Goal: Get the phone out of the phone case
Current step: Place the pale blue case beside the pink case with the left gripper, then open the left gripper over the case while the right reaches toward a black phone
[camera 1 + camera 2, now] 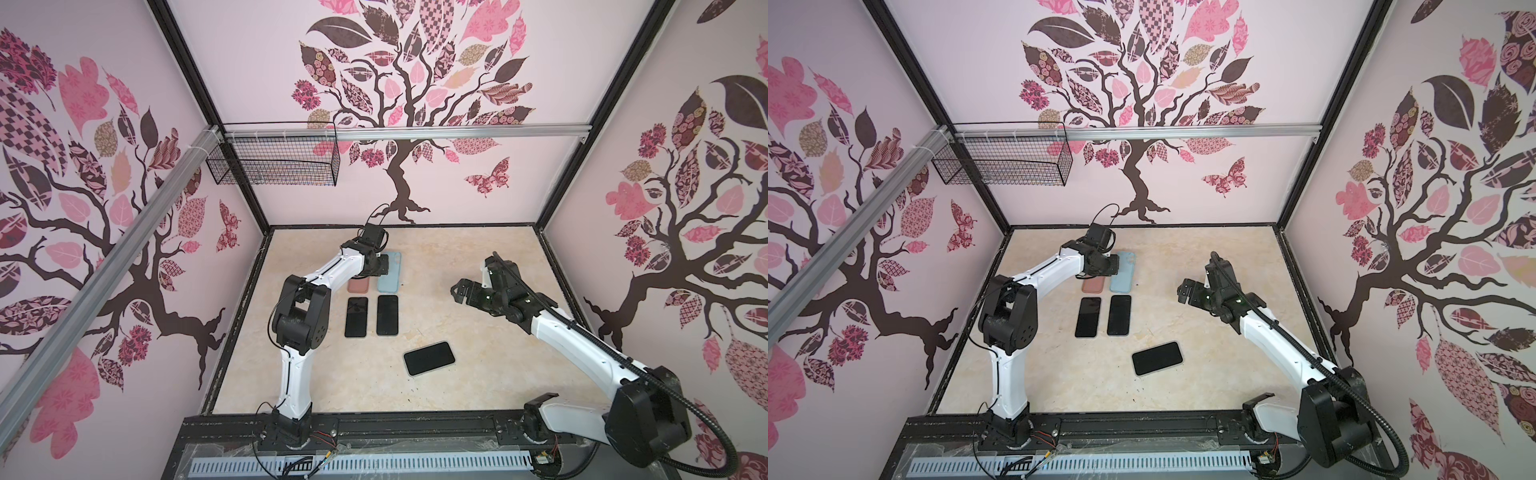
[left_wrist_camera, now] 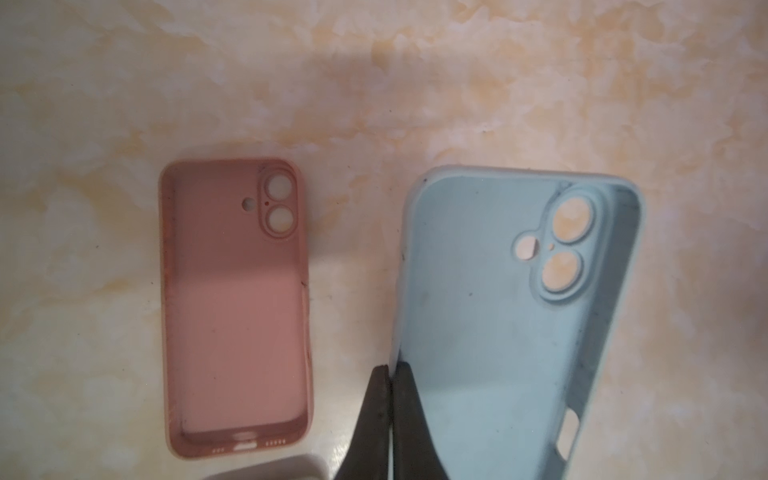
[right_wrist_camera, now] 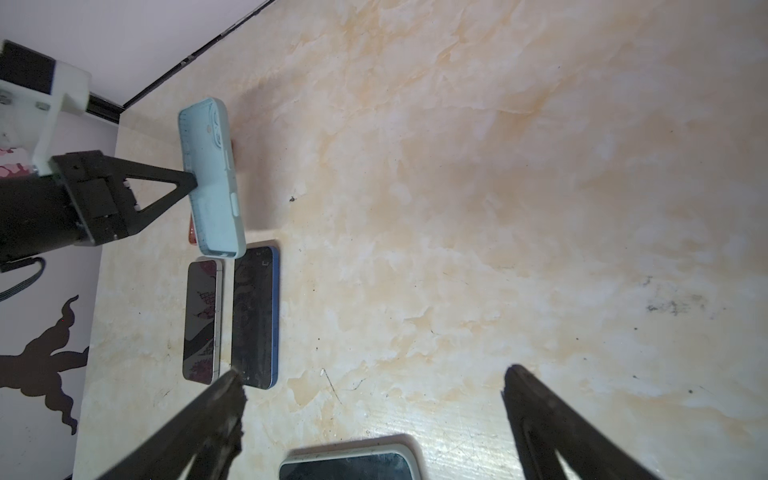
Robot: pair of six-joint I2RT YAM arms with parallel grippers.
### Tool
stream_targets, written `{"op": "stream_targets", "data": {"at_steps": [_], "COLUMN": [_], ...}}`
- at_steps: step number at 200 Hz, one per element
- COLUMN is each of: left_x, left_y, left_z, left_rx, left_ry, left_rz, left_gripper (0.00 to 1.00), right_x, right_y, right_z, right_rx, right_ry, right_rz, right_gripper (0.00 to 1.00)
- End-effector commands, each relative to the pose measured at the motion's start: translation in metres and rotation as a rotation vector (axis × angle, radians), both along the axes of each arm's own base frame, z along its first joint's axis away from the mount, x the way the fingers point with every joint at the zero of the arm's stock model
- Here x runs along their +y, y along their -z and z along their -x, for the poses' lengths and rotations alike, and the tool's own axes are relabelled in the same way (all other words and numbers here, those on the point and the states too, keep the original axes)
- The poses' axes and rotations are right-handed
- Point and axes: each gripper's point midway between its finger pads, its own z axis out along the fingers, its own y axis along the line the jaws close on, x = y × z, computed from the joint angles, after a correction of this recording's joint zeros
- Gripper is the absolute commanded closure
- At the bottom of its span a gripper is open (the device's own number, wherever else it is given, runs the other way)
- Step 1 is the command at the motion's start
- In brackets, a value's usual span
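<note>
Toward the back of the desk [image 1: 490,374] two cases sit side by side, the left case [image 1: 358,286] flat and the right case [image 1: 392,276] tilted, its left wall pinched in the left pincer [image 2: 392,366]. Just in front of each lies a phone, the left phone [image 1: 356,316] and right phone [image 1: 387,315] parallel and close together, and a third phone [image 1: 429,358] lies askew nearer the front, to their right. The right pincer [image 1: 460,292] hangs spread and empty, well right of the cases.

Top views are bright but edge-warped; wrist views dimmer, softly blurred.
</note>
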Motion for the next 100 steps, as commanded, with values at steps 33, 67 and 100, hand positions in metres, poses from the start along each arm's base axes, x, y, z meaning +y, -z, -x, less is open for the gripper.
{"op": "stream_targets", "data": {"at_steps": [33,67,100], "left_x": [-0.001,0.001,0.003], "left_y": [0.005,0.020,0.027], "left_z": [-0.026,-0.030,-0.033], "left_rx": [0.013,0.050,0.069], "left_ry": [-0.047,-0.069,-0.073], "left_rz": [-0.002,-0.003,-0.013], "left_gripper": [1.00,1.00,1.00], "right_x": [-0.006,-0.008,-0.009], "right_y": [-0.007,-0.005,-0.002], "right_z": [0.005,0.007,0.008], "right_rx": [-0.010,-0.002,0.005], "right_ry": [0.000,-0.002,-0.007], "right_rz": [0.027,0.036,0.054], "right_gripper": [0.01,0.01,0.01]}}
